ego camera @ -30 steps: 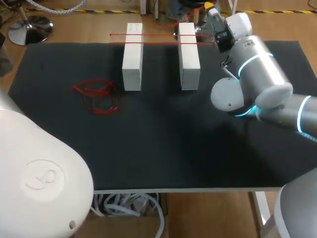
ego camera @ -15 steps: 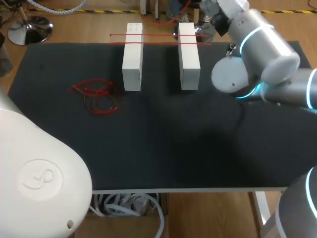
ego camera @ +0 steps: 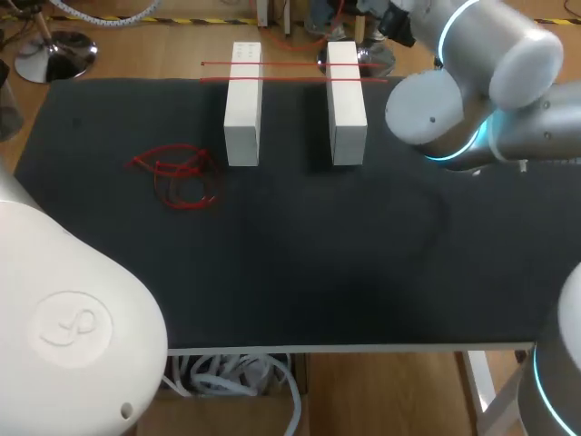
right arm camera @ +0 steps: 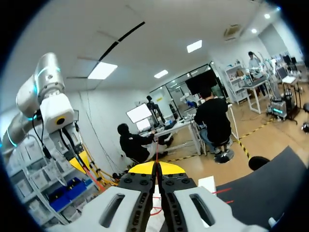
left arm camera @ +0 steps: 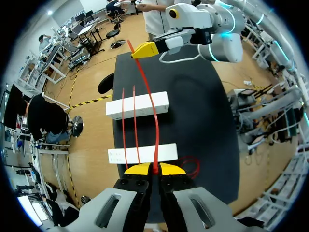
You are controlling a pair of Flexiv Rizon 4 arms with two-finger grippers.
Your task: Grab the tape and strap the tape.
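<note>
Tape (left arm camera: 150, 96), a thin red strip, hangs in the air above the table, pinched at both ends. The left claw (left arm camera: 155, 169) has its yellow tips clamped together on one end. The right claw (right arm camera: 155, 168) is likewise closed on the other, past the far block.

The step in hand looks like bending this strip round to bring its ends together and strap it into a loop. To do it well, let the strip bend as the right claw turns its end towards the left claw. Hold the left end still in the air and bring the right end round to it. Neither claw should let go before the ends are strapped together.

Only the left wrist view shows the whole held strip running from claw to claw above the blocks. The head view shows only part of that strip and not the left claw, but it places the blocks at 12 o'clock on the table (ego camera: 300, 263). It also shows a loose red tangle (ego camera: 179, 177) at about 10 o'clock. The right wrist view shows a red thread at its own tips, the left claw with red strip at its tips, and part of a white block with strips laid across it.
</note>
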